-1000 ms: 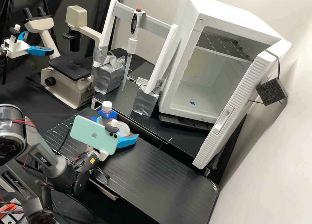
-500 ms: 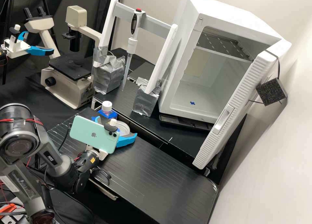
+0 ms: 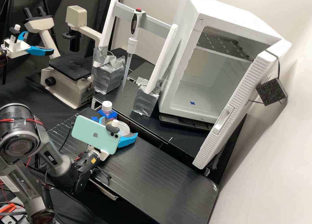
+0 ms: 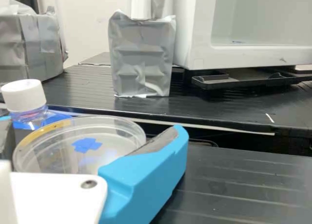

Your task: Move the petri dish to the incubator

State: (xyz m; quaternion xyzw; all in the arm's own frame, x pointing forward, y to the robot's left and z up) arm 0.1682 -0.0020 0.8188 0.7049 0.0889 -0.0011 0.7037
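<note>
Gripper (image 3: pixel 119 126) sits low around the petri dish (image 4: pixel 53 148), presumably to take the round wall from both sides; cannot tell whether it is clamped. Beyond, the incubator (image 3: pixel 234 22) has its door (image 3: pixel 224 121) swung wide, likely to leave the dish a way in.

The dark grey PiPER arm (image 3: pixel 19 185) rises from the high view's lower left to a round elbow joint (image 3: pixel 18 130) with red wires wrapped about it. From there the forearm (image 3: pixel 50 157) slopes down to the wrist (image 3: pixel 86 164), and the white gripper (image 3: pixel 119 128) stretches forward from it, toward the middle of that view. Its two bright blue fingers (image 3: pixel 129 140) stand spread, with a wide gap between them. In the wrist view, a dark grey pad (image 4: pixel 156 141) lines one finger's inner face.
</note>
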